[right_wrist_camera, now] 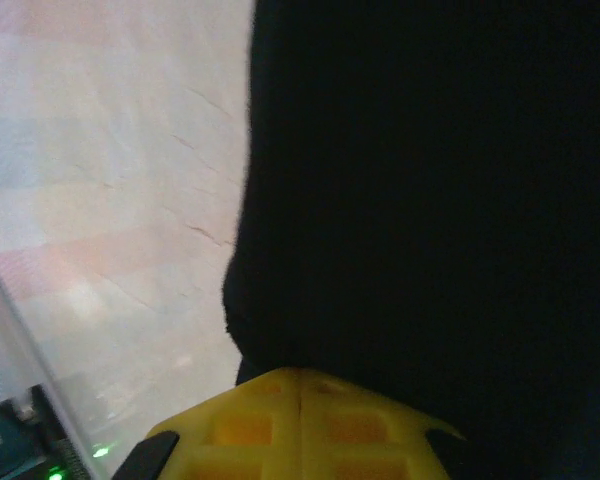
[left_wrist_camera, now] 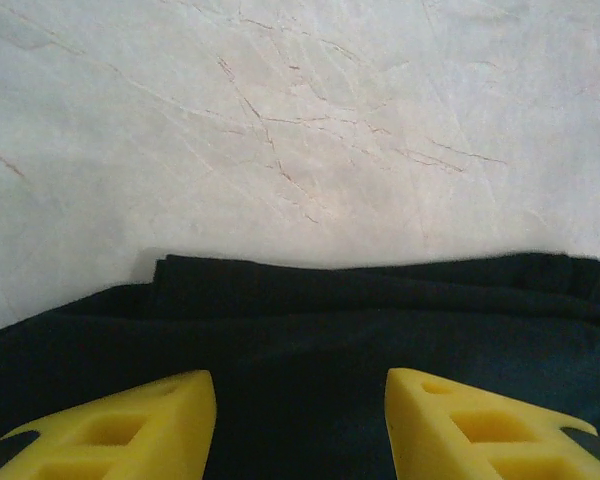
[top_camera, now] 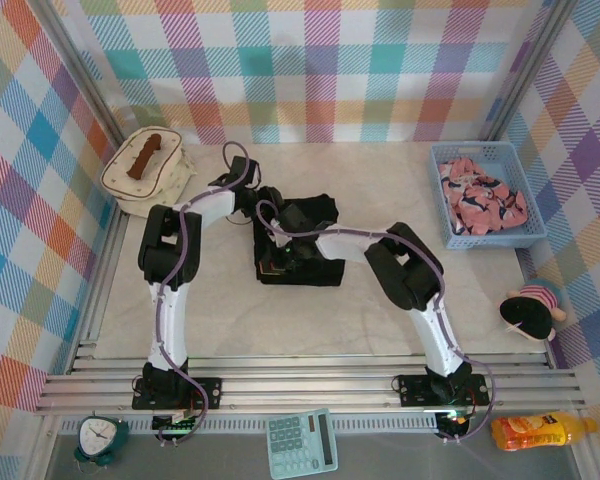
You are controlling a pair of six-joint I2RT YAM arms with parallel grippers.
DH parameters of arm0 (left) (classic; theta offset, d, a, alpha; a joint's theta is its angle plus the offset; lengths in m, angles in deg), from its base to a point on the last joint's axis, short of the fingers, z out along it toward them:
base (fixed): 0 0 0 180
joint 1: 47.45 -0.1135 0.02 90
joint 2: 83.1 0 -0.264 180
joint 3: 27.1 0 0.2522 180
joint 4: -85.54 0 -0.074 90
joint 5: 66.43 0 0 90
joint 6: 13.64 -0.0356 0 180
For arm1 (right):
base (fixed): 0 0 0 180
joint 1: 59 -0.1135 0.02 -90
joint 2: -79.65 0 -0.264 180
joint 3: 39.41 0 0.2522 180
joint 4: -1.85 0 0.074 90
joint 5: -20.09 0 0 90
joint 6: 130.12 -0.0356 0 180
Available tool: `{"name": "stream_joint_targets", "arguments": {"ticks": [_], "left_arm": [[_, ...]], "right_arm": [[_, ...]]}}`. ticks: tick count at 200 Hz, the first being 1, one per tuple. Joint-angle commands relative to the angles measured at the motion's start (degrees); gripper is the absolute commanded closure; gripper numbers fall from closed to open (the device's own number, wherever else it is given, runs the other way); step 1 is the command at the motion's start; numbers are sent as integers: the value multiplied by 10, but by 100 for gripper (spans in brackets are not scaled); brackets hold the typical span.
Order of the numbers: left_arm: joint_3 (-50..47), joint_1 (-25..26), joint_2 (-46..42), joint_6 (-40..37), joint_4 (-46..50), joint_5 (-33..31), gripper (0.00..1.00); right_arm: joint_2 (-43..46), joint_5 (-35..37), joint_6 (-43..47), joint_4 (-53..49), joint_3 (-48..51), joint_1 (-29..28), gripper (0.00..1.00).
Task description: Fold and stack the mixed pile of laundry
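the black shirt [top_camera: 305, 274] lies in a folded heap at the middle of the table [top_camera: 230, 320], and both my pincers are at it. my left pincer [top_camera: 263, 205] sits at its far-left edge; seen from that wrist, the shirt [left_wrist_camera: 300, 330] spreads directly under and ahead of my left pincer [left_wrist_camera: 300, 425], its doubled edge ending just beyond my tips, with bare marbled table [left_wrist_camera: 300, 130] past it. my yellow fingers [left_wrist_camera: 130, 425] stand wide apart there, with nothing between them but the cloth below.

my right pincer [top_camera: 278, 258] is down on the left part of the heap. from that wrist, the shirt [right_wrist_camera: 430, 200] rises like a dark wall straight from my tips and off to the right. my right pincer [right_wrist_camera: 300, 385] is pressed together, the two yellow fingers [right_wrist_camera: 240, 430] meeting at a thin seam, and it appears to pinch a fold of the shirt.

the pink garment [top_camera: 480, 198] lies bunched in the light-blue basket [top_camera: 495, 241], well off to the right of my right pincer. the cream bag [top_camera: 145, 170] rests left of my left pincer.
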Motion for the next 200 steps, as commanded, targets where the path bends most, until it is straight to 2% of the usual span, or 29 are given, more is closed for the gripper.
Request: {"name": "stream_joint_targets", "arguments": {"ticks": [1,48,60,67,83,94,102,114,126,142,166,200], "left_arm": [[8,-8,35,-1,30,-5,51],[72,-21,60,-11,77,-8,50],[69,-20,41,-12,79,-5,45],[64,-19,25,-13,78,-2,39],[50,-12,-20,-19,82,-4,29],[36,-2,-55,-27,88,-10,15],[25,8,-79,-34,92,-25,1],[9,27,-112,-45,105,-50,0],[-6,48,-137,-48,121,-78,0],[-25,78,-158,-44,138,-117,0],[-48,129,-168,-21,172,-200,0],[-83,187,-142,29,185,-259,0]], "right_arm": [[-33,18,-21,-40,7,1,97],[19,13,-20,-33,52,4,97],[52,8,-15,-32,53,9,96],[78,10,-11,-32,55,15,92],[140,29,2,-43,63,34,73],[183,55,18,-60,70,52,57],[208,78,31,-79,72,66,42],[241,107,48,-114,71,94,18],[262,122,63,-142,68,127,6],[276,115,74,-182,59,184,0],[303,120,71,-192,73,267,1],[337,136,56,-178,121,342,1]]}}
